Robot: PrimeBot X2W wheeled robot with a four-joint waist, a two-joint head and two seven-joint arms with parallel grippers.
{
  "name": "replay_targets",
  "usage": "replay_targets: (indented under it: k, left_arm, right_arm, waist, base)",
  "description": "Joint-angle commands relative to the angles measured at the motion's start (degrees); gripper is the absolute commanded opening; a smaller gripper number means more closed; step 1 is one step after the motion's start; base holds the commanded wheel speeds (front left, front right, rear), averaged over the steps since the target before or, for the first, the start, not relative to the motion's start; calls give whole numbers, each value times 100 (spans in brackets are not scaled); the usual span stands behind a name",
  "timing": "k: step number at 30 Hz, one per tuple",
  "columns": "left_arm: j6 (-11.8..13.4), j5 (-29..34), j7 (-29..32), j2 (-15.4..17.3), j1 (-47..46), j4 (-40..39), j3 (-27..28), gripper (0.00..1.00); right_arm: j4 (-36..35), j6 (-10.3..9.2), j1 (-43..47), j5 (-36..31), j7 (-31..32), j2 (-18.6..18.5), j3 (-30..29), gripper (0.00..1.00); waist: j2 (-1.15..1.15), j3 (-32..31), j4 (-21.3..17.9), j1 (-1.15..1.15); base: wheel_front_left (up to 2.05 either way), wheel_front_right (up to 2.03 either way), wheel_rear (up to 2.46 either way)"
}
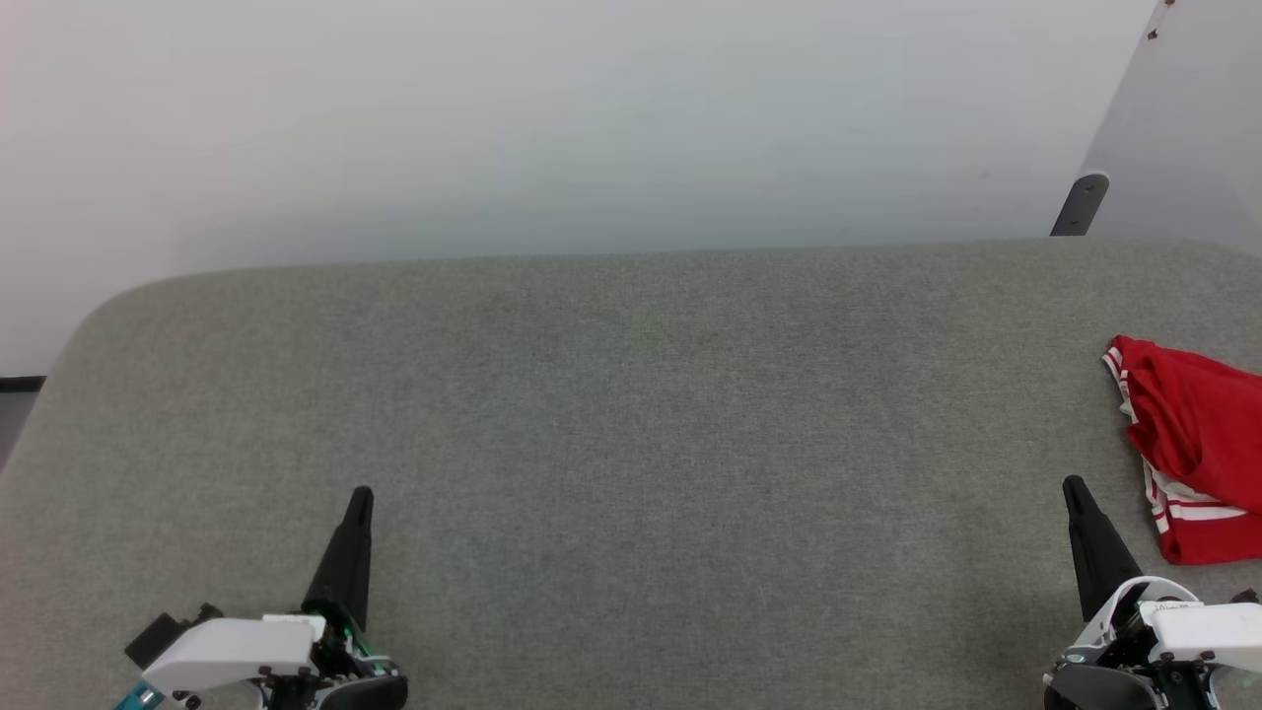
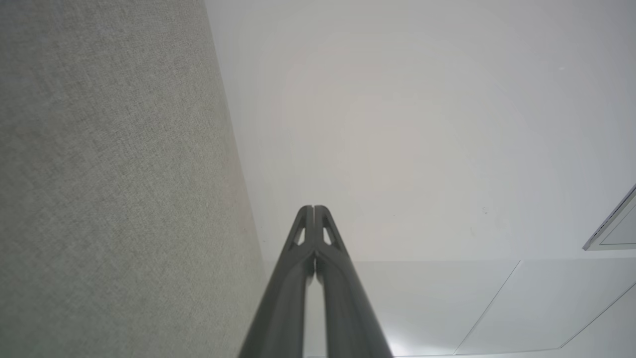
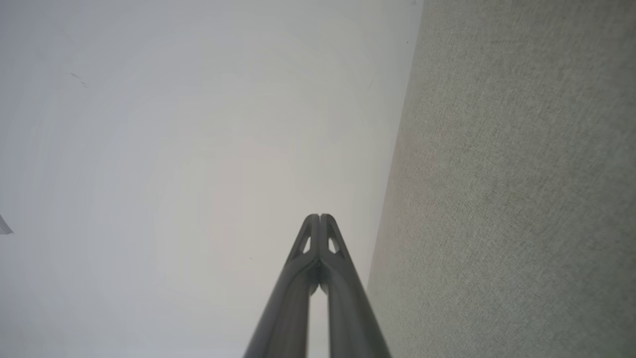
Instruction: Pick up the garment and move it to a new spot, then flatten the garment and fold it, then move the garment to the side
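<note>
My left gripper (image 1: 360, 495) and right gripper (image 1: 1073, 485) are both pinched fully together with nothing between the fingers, resting low over the grey fabric surface (image 1: 631, 444). The red garment (image 1: 1198, 434), with white-striped trim, lies loosely folded just beyond the right gripper, partly cut off by the frame.
</note>
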Motion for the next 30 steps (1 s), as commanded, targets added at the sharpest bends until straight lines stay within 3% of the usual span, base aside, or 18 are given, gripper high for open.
replay_targets:
  k: [1,30]
  left_arm:
    - [-28,-18,18,4,-50,-9,11,0]
    - [-29,-19,17,4,-49,-10,10,0]
  right_arm:
    - [-15,-2,-14,23,14,19,1,0]
    - [-15,-2,-14,23,13,19,2,0]
  waist:
    - [0,0,0,0]
    - [0,0,0,0]
  base:
    - [0,0,0]
    - [0,0,0]
